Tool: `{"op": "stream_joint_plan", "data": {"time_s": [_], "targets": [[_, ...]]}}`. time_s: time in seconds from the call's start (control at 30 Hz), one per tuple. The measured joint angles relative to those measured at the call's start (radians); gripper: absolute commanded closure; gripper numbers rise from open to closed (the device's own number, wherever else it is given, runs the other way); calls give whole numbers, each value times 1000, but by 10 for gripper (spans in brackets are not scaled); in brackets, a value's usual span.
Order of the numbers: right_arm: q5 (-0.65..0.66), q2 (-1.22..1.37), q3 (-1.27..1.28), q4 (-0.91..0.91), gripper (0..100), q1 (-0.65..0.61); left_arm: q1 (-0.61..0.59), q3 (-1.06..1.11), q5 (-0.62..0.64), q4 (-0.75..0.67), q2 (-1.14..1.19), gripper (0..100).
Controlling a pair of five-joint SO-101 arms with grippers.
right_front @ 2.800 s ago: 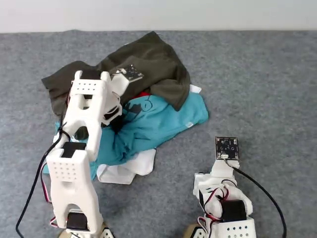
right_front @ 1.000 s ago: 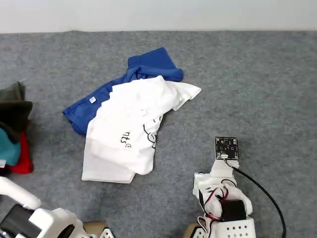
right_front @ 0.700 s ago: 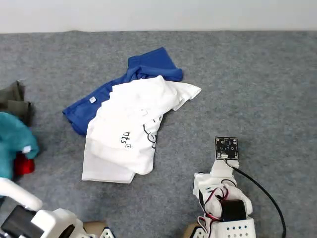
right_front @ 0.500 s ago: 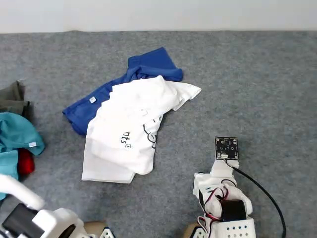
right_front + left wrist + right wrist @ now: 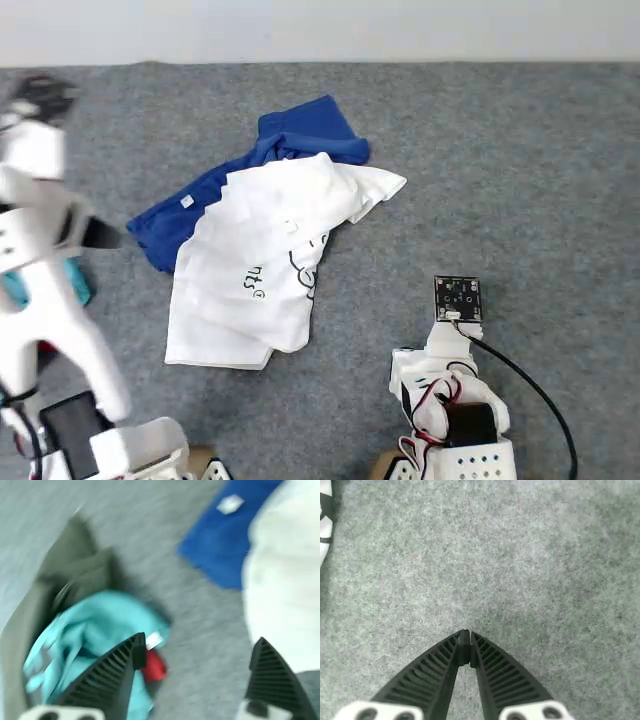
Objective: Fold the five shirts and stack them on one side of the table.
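Left pincer (image 5: 200, 641) wide open over teal shirt (image 5: 90, 630); right pincer (image 5: 464, 647) closed above tabletop (image 5: 530, 555), near white shirt (image 5: 270, 230) with black lettering.

In the high view, motion blur smeared the left arm (image 5: 48, 300), which covered most of the pile at the table's left edge. Of the teal shirt (image 5: 80, 283), a sliver showed beside it. The white shirt (image 5: 262, 262) hid part of the blue shirt (image 5: 305, 125) (extent not determinable), and its print was too small to read. The left wrist view was blurred: the olive shirt (image 5: 60, 590) ran off the frame's edge, and the red shirt (image 5: 154, 666) lay mostly under the teal one.
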Motion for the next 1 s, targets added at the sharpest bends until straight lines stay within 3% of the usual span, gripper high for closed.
{"op": "stream_joint_plan", "data": {"time_s": [0.5, 0.77, 1.0], "targets": [[0, 0, 0, 0, 990, 0, 565, 453, 8, -54, 0, 673], [0, 0, 0, 0, 990, 0, 658, 700, 87, -371, 0, 672], [0, 0, 0, 0, 990, 0, 675, 804, 112, -545, 0, 671]]}}
